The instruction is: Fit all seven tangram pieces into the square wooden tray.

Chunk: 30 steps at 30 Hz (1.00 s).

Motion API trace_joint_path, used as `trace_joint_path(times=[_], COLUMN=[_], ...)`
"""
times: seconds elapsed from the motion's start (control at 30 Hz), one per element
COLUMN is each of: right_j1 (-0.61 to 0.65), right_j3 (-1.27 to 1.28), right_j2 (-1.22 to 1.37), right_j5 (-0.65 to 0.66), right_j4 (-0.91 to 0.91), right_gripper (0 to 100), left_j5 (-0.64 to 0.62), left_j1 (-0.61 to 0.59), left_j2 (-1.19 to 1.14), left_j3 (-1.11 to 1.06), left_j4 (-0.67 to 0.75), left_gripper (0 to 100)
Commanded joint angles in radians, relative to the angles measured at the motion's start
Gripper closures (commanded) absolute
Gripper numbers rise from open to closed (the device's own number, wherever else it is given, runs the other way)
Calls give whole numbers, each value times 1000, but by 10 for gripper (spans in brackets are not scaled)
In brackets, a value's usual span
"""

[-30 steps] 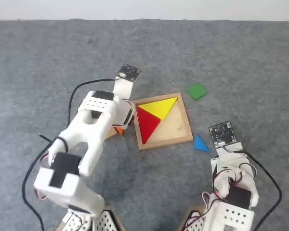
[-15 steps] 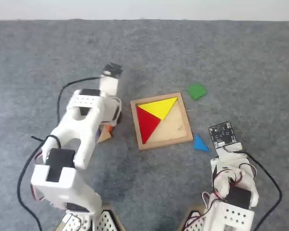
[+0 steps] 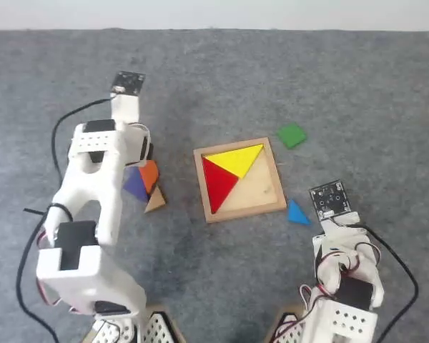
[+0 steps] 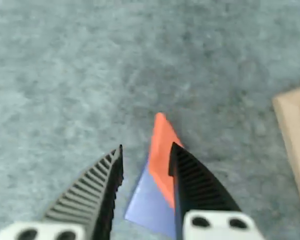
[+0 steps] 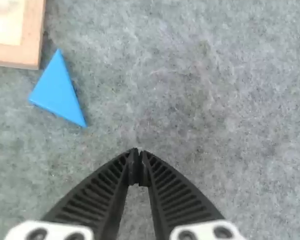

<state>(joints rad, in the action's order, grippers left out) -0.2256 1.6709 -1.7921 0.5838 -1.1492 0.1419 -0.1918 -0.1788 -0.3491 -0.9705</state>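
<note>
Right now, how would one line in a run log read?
tray: red piece, yellow piece in | left gripper: open above orange piece | right gripper: shut, near blue triangle | green piece: outside

Tray, loose pieces on grey carpet

No writing, number, label or sign can be read on anything here. The nearest thing to print is a pair of dark square boards on the arms' wrists (each has tiny pale specks, too small to tell as characters). The far board lies at about ten o'clock from the wooden tray, and the near board at about four o'clock from it.
</note>
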Motion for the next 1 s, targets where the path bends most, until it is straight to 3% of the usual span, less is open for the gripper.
trace_joint_path(times=[0.0, 0.1, 0.23, 0.4, 0.73, 0.97], right_j1=[-8, -8, -8, -8, -8, -8], right_j3=[12, 12, 12, 12, 12, 12], right_j2=[1, 1, 1, 1, 1, 1], right_j5=[11, 11, 11, 11, 11, 11], right_j4=[-5, -5, -5, -5, -5, -5], right_gripper=[987, 987, 987, 987, 987, 987], left_j5=[6, -5, -115, -118, -118, -117], left_j1=[20, 66, 95, 107, 69, 6], left_j2=[11, 8, 6, -23, -210, -218], left_j3=[47, 47, 47, 16, 180, 229], left_j4=[-41, -66, -133, -176, -242, -285], left_gripper=[848, 847, 808, 805, 805, 805])
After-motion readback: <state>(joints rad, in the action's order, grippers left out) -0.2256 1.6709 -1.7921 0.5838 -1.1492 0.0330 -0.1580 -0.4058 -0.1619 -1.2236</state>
